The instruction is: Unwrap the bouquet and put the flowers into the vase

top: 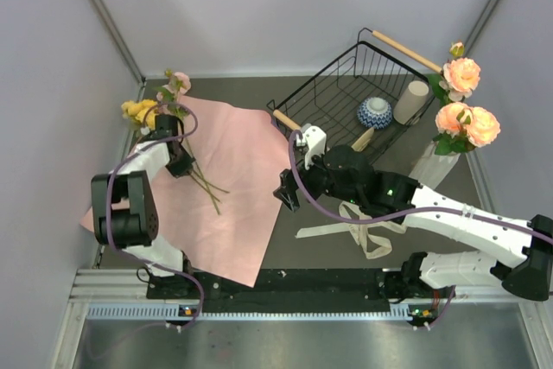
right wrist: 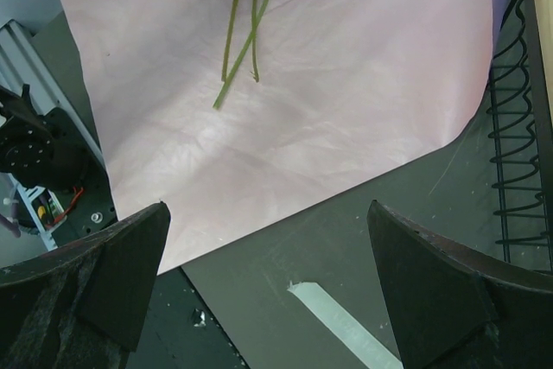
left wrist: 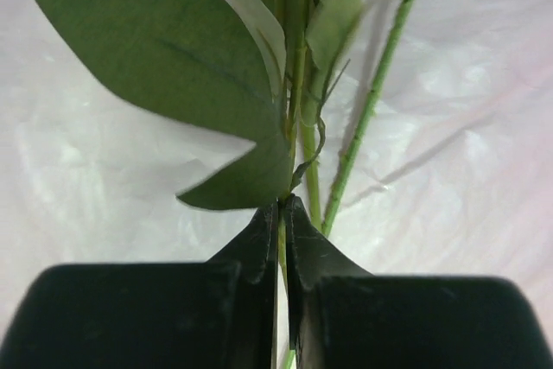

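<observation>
My left gripper (left wrist: pixel 282 213) is pinched shut on one thin green stem, just below a pair of broad leaves (left wrist: pixel 155 66); a second stem (left wrist: pixel 371 101) runs past to the right of it, outside my grip. From above, that gripper (top: pixel 180 164) sits at the far left part of the flat lilac-pink wrapping paper (top: pixel 229 187), which lies spread open on the left half of the table (top: pixel 294 261). The flowers (top: pixel 143 112) I grip lie with a yellow cluster and a small pink bloom over the paper's far left corner, and their bare stem ends (top: pixel 207 186) point toward the near right across the sheet.

My right gripper (top: pixel 285 194) hangs with its jaws spread wide and nothing between them, just off the paper's right edge. Its own camera looks down past both fingers (right wrist: pixel 95 274) at the paper (right wrist: pixel 302 101) and the stem ends (right wrist: pixel 242 32).

The white ribbed vase (top: pixel 432 166) stands at the right side of the table, well apart from the paper, with peach roses (top: pixel 467 123) in it. A cream ribbon (top: pixel 359 231) lies loose on the table under my right arm. Farther back, a black wire basket (top: pixel 333 92) holds a blue-and-white bowl (top: pixel 374 112) and a cream cup (top: pixel 412 101).
</observation>
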You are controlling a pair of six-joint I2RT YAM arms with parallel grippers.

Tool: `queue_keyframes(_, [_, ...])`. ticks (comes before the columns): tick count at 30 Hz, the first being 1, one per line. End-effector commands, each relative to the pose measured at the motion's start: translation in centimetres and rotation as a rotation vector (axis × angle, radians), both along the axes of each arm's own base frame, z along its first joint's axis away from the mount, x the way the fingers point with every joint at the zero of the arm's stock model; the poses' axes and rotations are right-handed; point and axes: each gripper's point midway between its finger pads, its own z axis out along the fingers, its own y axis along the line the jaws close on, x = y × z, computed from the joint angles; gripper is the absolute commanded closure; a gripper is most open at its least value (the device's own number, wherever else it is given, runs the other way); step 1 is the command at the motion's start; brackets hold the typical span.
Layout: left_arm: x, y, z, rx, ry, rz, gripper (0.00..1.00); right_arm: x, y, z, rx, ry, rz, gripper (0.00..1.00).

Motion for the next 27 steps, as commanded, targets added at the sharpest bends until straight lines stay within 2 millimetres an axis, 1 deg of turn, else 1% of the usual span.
queue_keyframes(1, [1.5,1.4,7.9,0.108,-0.209,-0.007,1.00,0.5,0.2,3.2,0.074,-0.068,-0.002,0.01])
queue_keyframes(2, [1.5,1.1,10.0,0.118,-0.268,-0.026,1.00,0.5,0.3,3.4,0.076,-0.070,0.000,0.01])
queue_keyframes(3, [1.4,0.8,11.0,0.118,-0.297,-0.038,1.00,0.6,0.4,3.7,0.080,-0.074,0.000,0.01])
queue_keyframes(4, [1.2,0.5,12.6,0.117,-0.345,-0.048,1.00,0.7,0.4,3.8,0.077,-0.078,-0.003,0.01])
queue_keyframes(5, [1.1,0.0,13.4,0.110,-0.371,-0.063,1.00,1.0,0.7,3.6,0.070,-0.075,-0.004,0.01])
queue_keyframes(7, [0.6,-1.5,15.4,0.066,-0.448,-0.123,1.00,1.2,1.0,3.8,0.074,-0.072,-0.004,0.01])
queue_keyframes(8, [1.2,-2.5,16.7,0.042,-0.521,-0.171,1.00,1.7,1.2,3.3,0.065,-0.059,-0.015,0.01])
queue_keyframes(9, [1.3,-3.6,17.7,0.003,-0.573,-0.223,1.00,2.0,1.4,3.8,0.078,-0.056,-0.025,0.01])
queue_keyframes(10, [0.5,-6.5,18.7,-0.095,-0.639,-0.359,1.00,2.2,1.6,3.9,0.099,-0.024,-0.036,0.01])
queue_keyframes(11, [1.4,-8.2,21.2,-0.120,-0.777,-0.448,1.00,3.1,1.5,3.8,0.111,-0.001,-0.055,0.01])
queue_keyframes(12, [1.1,-10.0,22.3,-0.167,-0.837,-0.529,1.00,3.6,1.5,4.2,0.138,0.022,-0.065,0.01])
queue_keyframes(13, [0.1,-12.2,23.2,-0.242,-0.889,-0.624,1.00,3.5,1.9,4.4,0.179,0.071,-0.052,0.01])
queue_keyframes(14, [-0.3,-14.8,24.8,-0.288,-0.959,-0.722,1.00,3.7,2.3,5.0,0.221,0.086,-0.031,0.01])
queue_keyframes(15, [-0.6,-16.2,26.1,-0.314,-1.014,-0.782,1.00,4.2,2.2,5.2,0.249,0.110,-0.025,0.01])
queue_keyframes(17, [-2.5,-20.3,27.3,-0.405,-1.054,-0.947,1.00,4.7,2.1,6.1,0.273,0.094,-0.019,0.02])
queue_keyframes(18, [-3.0,-21.6,28.4,-0.419,-1.098,-1.010,1.00,5.0,1.9,6.8,0.278,0.066,-0.025,0.02])
queue_keyframes(19, [-3.5,-22.7,29.0,-0.440,-1.110,-1.065,1.00,5.3,1.7,7.1,0.276,0.056,-0.035,0.02])
queue_keyframes(20, [-4.8,-24.4,29.4,-0.487,-1.117,-1.142,1.00,5.5,1.4,7.5,0.281,0.048,-0.049,0.02])
queue_keyframes(21, [-5.1,-25.1,29.9,-0.506,-1.141,-1.178,1.00,5.9,0.7,8.1,0.296,0.038,-0.074,0.03])
queue_keyframes(23, [-6.4,-26.2,30.3,-0.578,-1.148,-1.232,1.00,6.4,0.0,8.7,0.321,0.031,-0.105,0.07])
queue_keyframes(24, [-6.6,-26.4,30.4,-0.590,-1.169,-1.250,1.00,6.9,-0.5,8.6,0.336,0.039,-0.137,0.09])
queue_keyframes(25, [-7.2,-26.8,30.3,-0.618,-1.162,-1.259,1.00,6.9,-1.0,9.3,0.361,0.027,-0.147,0.14])
queue_keyframes(26, [-7.4,-26.9,30.1,-0.630,-1.156,-1.269,1.00,7.0,-1.2,8.6,0.363,0.032,-0.163,0.17])
queue_keyframes(27, [-7.7,-27.0,29.6,-0.641,-1.146,-1.273,1.00,7.3,-1.4,9.2,0.402,0.018,-0.185,0.20])
